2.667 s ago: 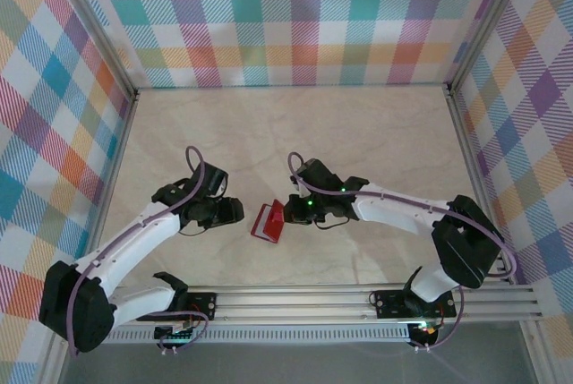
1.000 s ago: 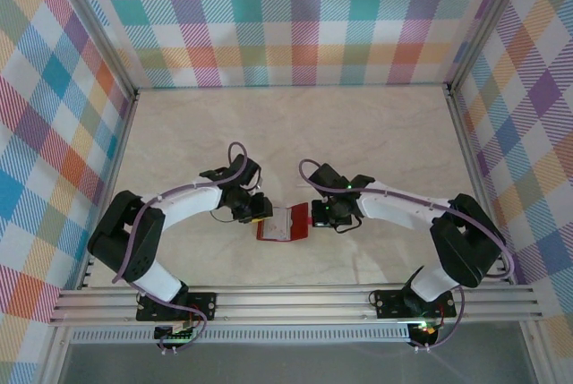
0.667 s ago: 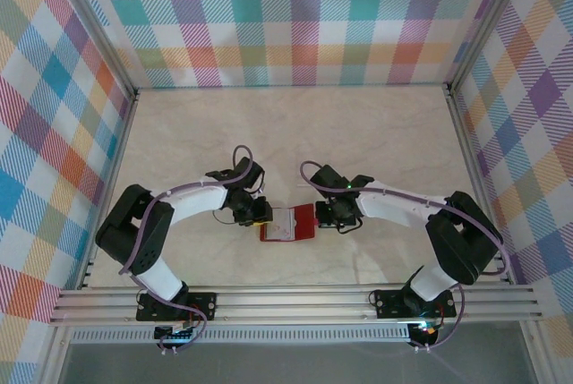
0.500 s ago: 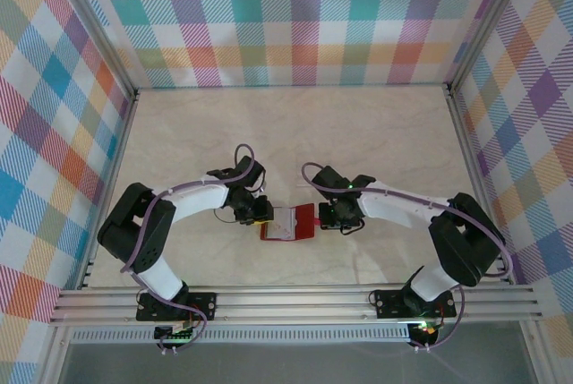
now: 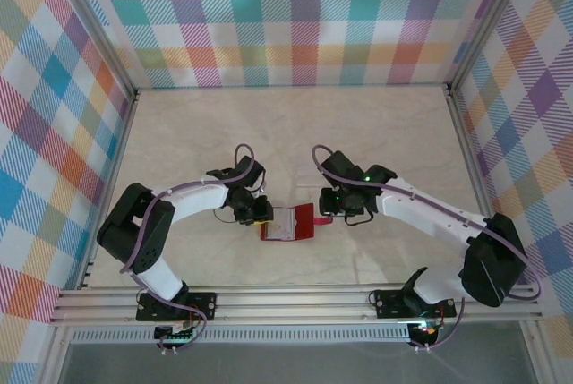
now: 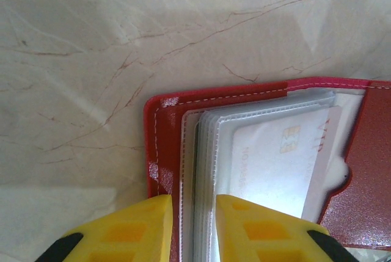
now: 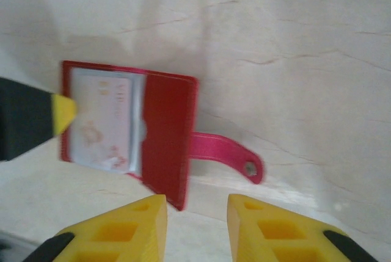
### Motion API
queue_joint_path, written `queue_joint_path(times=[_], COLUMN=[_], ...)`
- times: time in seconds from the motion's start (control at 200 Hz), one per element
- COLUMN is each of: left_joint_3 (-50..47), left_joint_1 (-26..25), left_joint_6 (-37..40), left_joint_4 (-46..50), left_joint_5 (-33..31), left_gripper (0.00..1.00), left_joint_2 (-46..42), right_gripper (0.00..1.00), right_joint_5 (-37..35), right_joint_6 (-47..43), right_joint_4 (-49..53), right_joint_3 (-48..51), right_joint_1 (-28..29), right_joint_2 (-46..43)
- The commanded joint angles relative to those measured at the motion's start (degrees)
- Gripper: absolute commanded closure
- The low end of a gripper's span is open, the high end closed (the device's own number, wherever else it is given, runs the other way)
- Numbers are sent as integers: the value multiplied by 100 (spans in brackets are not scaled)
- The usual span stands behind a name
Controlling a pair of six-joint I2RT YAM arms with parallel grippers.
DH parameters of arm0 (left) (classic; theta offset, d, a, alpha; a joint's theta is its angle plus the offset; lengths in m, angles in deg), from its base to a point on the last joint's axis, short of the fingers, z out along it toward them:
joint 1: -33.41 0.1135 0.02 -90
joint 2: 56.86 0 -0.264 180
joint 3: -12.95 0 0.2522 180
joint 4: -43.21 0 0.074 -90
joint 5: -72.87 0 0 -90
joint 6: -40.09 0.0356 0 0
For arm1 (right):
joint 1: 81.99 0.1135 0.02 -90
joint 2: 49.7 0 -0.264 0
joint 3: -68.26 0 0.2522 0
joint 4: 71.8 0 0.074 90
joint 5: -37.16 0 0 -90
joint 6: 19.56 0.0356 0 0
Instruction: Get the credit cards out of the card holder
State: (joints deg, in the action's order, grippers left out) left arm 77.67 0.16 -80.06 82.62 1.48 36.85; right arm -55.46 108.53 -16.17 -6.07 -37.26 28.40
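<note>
The red leather card holder [image 5: 291,221] is laid open; its pale thin credit cards [image 6: 275,164] are not yet drawn out. The right gripper [image 7: 197,207] is spread, empty. The left gripper [image 6: 192,206] is partly open.

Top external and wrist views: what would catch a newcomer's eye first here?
The red card holder lies open near the middle of the marble-look table. The left gripper sits at one edge of it, where a pale credit card shows through clear sleeves. The right gripper hangs open close to the pink snap tab.
</note>
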Motion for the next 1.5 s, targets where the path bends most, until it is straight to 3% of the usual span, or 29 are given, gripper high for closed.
queue_joint_path(times=[0.0,0.11,0.3,0.545,0.915,1.18,1.495], left_joint_3=[166,256,360,434,315,355,525], left_joint_1=[-41,-57,-149,-414,-436,-436,-436], left_joint_6=[72,77,32,13,176,215,185], left_joint_4=[244,324,371,437,609,635,743], left_joint_5=[78,95,191,207,-261,-293,-387], left_gripper=[74,74,74,74,74,76,76], left_joint_2=[-240,-296,-333,-151,526,390,185], right_gripper=[70,74,77,78,79,79,76], right_joint_5=[1122,1638,1755,1395,1086,1015,1902], right_joint_6=[80,305,432,326,338,340,495], right_joint_4=[-549,-1098,-1541,-1599,-1795,-1495,-2289], right_joint_3=[-87,105,455,709,1022,824,742], right_joint_1=[-24,-24,-19,-19,-26,-26,-41], right_joint_2=[155,435,843,1303,1939,1633,1360])
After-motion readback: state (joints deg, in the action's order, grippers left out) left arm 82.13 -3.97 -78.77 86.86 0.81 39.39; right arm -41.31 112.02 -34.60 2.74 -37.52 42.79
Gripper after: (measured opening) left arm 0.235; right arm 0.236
